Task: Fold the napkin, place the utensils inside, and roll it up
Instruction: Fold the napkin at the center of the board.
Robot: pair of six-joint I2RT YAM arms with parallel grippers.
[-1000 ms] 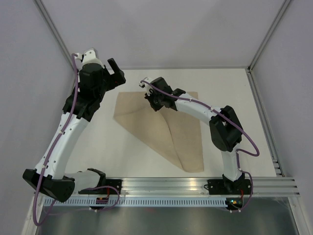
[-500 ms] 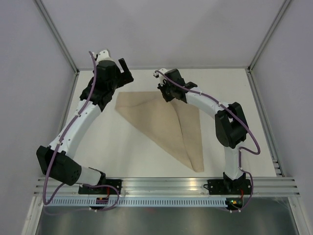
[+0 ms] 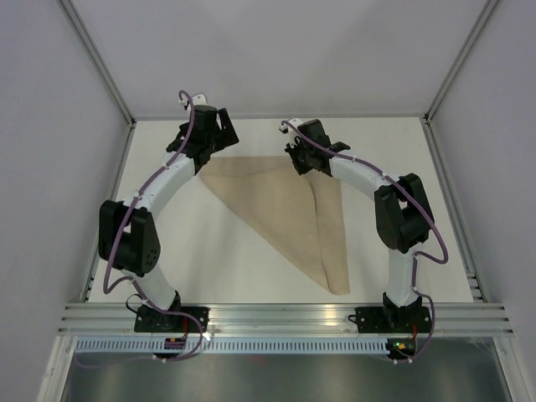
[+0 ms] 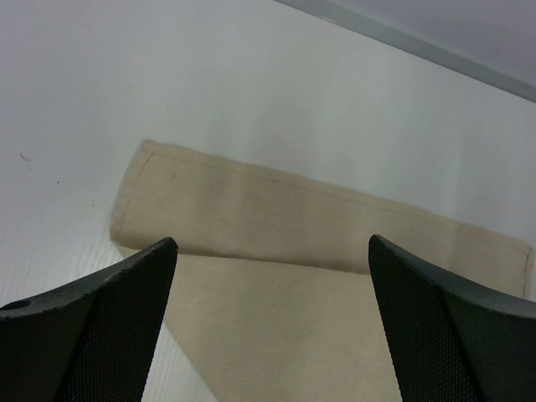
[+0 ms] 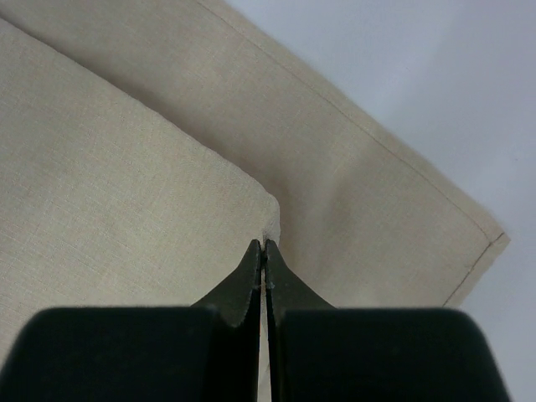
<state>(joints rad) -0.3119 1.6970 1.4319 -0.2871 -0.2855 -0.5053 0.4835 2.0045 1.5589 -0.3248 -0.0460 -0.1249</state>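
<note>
Centrally, folded napkin [image 3: 285, 201] on table [image 3: 209, 251], left end effector [image 4: 272, 243] spread, right end effector [image 5: 265, 244] pinching its corner

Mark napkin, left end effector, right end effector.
napkin [image 3: 289, 205]: top view, middle of folded cloth.
left end effector [image 4: 270, 241]: left wrist view, between open fingertips.
right end effector [image 5: 264, 248]: right wrist view, shut fingertips at fold corner.

My left arm [image 3: 155, 191] and right arm [image 3: 362, 174] both reach far, elbows bowed outward. Left gripper [image 4: 272, 241]: jaws wide apart, nothing between, angled downward. Right gripper [image 5: 265, 244]: jaws pressed together, tips pinching a napkin [image 5: 117, 193] corner. Wrists roughly level with each other, well apart.
</note>
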